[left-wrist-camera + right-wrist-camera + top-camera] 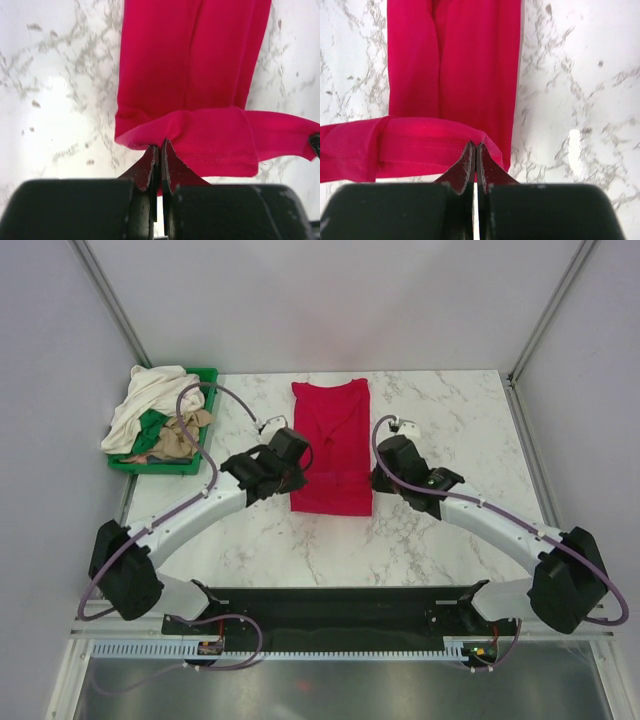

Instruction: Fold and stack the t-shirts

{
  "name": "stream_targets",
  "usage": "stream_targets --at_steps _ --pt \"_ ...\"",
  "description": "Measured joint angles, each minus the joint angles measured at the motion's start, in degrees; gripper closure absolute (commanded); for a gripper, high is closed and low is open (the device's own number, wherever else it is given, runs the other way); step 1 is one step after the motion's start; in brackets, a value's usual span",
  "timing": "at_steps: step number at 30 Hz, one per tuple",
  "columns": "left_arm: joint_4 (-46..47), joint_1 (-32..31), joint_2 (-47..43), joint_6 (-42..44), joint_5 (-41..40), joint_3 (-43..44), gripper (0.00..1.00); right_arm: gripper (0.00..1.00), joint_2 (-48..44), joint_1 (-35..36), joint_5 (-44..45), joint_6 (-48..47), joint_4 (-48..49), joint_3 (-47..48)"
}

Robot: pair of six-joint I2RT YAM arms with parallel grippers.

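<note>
A crimson-red t-shirt lies folded into a long narrow strip on the marble table, neck at the far end. My left gripper is shut on the strip's near left corner. My right gripper is shut on the near right corner. Both hold the bottom hem lifted and curled over the strip. A cream-white t-shirt and a tan-beige t-shirt lie crumpled in the green tray at the far left.
Grey walls enclose the table on three sides. Bare marble lies right of the red shirt and in front of it. A black base rail runs along the near edge.
</note>
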Motion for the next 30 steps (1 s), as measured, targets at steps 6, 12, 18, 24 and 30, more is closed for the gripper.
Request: stream_targets --at_steps 6,12,18,24,30 --pt "1.29 7.32 12.26 7.63 3.02 8.68 0.98 1.0 9.44 -4.59 -1.79 -5.4 1.81 8.48" --pt "1.4 10.03 22.49 12.35 5.73 15.65 0.98 1.0 17.81 -8.87 -5.18 -8.31 2.84 12.61" --pt "1.38 12.28 27.23 15.5 8.68 20.83 0.95 1.0 23.26 -11.17 -7.89 -10.34 2.93 15.67" --pt "1.36 14.53 32.11 17.92 10.75 24.83 0.84 1.0 28.13 -12.81 -10.19 -11.82 3.41 19.91" --pt "0.26 16.39 38.88 20.74 13.29 30.75 0.36 0.46 35.28 -15.78 -12.96 -12.66 2.36 27.15"
